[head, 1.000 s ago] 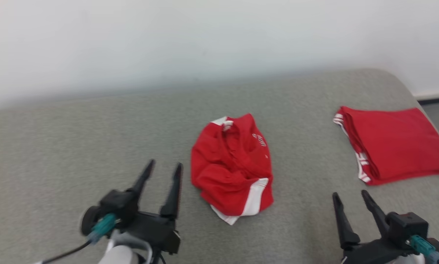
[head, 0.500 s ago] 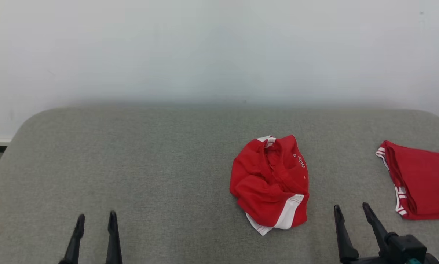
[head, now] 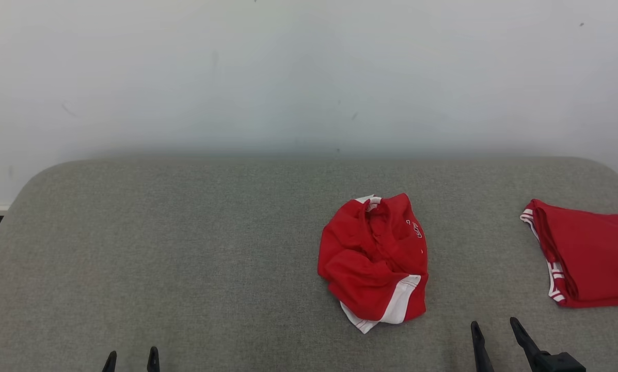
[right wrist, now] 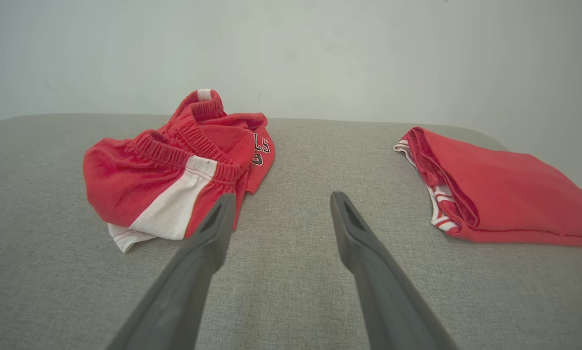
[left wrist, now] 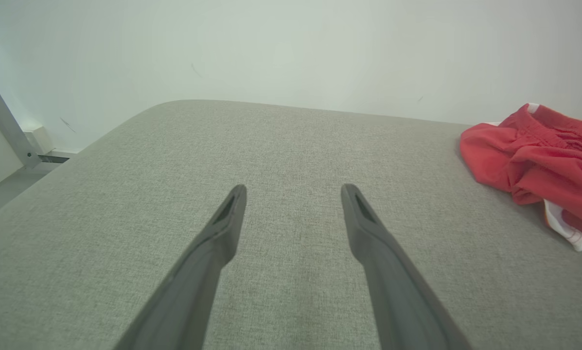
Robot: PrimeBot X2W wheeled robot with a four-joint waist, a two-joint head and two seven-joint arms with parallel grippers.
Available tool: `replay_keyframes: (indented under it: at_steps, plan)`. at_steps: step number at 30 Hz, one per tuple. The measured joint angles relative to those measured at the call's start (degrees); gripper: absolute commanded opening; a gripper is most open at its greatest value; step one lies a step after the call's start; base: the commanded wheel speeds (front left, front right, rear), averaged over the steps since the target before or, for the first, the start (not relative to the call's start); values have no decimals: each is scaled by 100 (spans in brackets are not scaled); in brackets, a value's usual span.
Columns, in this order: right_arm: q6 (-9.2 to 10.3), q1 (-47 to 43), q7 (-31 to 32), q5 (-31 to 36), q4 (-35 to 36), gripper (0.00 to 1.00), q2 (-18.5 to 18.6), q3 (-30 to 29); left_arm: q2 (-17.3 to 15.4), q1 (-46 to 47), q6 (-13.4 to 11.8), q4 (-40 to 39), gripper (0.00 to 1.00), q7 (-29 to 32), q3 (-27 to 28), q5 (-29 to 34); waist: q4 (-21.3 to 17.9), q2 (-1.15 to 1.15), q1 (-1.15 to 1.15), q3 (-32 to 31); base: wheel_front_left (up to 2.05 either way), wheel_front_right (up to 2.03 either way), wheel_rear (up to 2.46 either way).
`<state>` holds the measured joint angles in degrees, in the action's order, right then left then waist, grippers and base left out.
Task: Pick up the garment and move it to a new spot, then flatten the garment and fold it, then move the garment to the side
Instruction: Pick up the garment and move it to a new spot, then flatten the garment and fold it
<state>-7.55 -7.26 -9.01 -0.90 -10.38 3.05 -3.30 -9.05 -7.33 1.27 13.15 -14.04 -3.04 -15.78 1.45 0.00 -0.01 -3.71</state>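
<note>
The garment (head: 373, 261) is a crumpled pair of red shorts with a white side stripe, lying in a heap right of centre on the grey fabric surface (head: 185, 248). My left gripper (head: 131, 360) is open at the bottom edge, far left of the heap, with nothing between its fingers. My right gripper (head: 494, 330) is open too, just right of and nearer than the heap. In the left wrist view the left gripper (left wrist: 294, 189) points over bare fabric, with the garment (left wrist: 538, 155) at the right. In the right wrist view the garment (right wrist: 174, 165) lies just beyond the right gripper's (right wrist: 282, 197) left finger.
A second red garment (head: 587, 258), folded flat with white trim, lies at the right edge of the surface, also seen as the folded garment (right wrist: 495, 194). A white wall stands behind. The surface's rounded left corner (head: 25, 191) drops to the floor.
The head camera has turned and lifted, so the whole picture shifted. Both grippers now sit lower in view, still open. The left one has drawn back from beside the heap. The garment lies as before.
</note>
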Motion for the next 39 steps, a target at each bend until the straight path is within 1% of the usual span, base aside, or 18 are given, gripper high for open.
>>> replay_keyframes:
  at_steps: [10, 23, 28, 33, 39]
  plan:
    - [0, 34, 34, 46, -12, 100, -2, -67, -38, 140, 57, 27, 100, -10, -66, -12, -149, 0, 0, 77, 0, 0, 0]
    - [0, 21, 149, -14, 227, 100, -7, -29, -30, 141, 52, 11, 100, -76, -103, -8, -213, 0, 1, 145, 0, 0, 0]
    - [0, 13, 207, -49, 322, 100, -9, 27, -26, 186, 85, 44, 100, -71, -223, 0, -284, 0, 1, 167, 0, 0, 0]
    - [0, 53, 297, -120, 422, 100, -11, 174, -44, 477, 261, 113, 100, 336, -549, 65, -500, 0, 1, 205, 0, 0, 0]
    - [0, 119, 328, -205, 423, 100, -13, 285, 34, 1249, 483, 137, 100, 1188, -1255, 156, -930, 0, 1, 303, 0, 0, 0]
